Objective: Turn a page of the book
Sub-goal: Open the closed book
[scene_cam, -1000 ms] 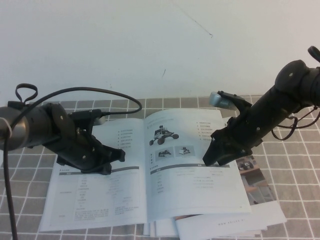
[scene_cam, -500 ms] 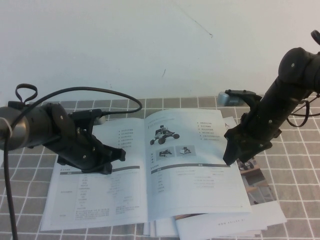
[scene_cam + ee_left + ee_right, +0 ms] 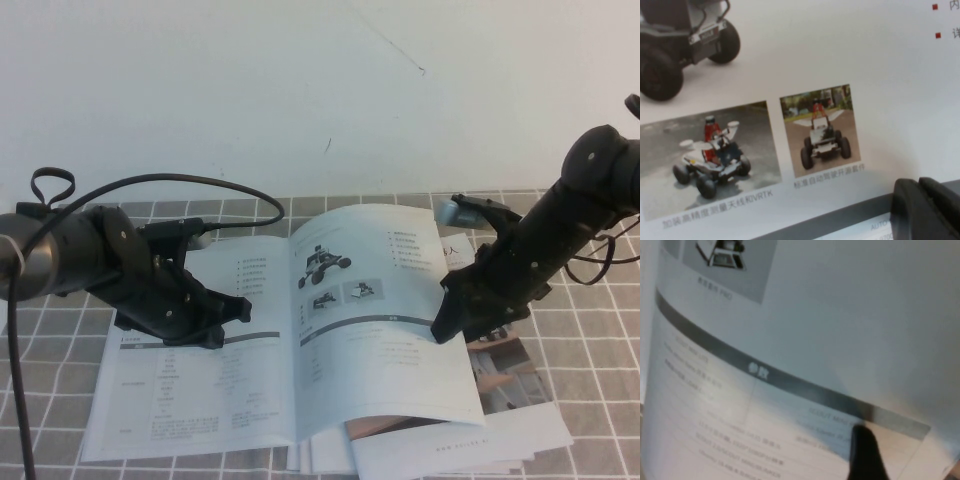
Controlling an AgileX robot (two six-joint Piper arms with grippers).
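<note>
While the thin white large-format booklet is lying open on the grey checked tablecloth, its white right-hand page with the black rover photo is bowing upward at its outer edge, where the right gripper is touching it. The left gripper is resting on the left-hand page. The left claw is shut, and the right one is partly open.

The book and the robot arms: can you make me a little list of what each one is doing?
book: lies open on the checked cloth
page: right-hand one, outer edge lifted, bowed up
right gripper: at the page's outer edge
left gripper: over the book's left-hand page
loose sheets: under the book's near corner
</note>
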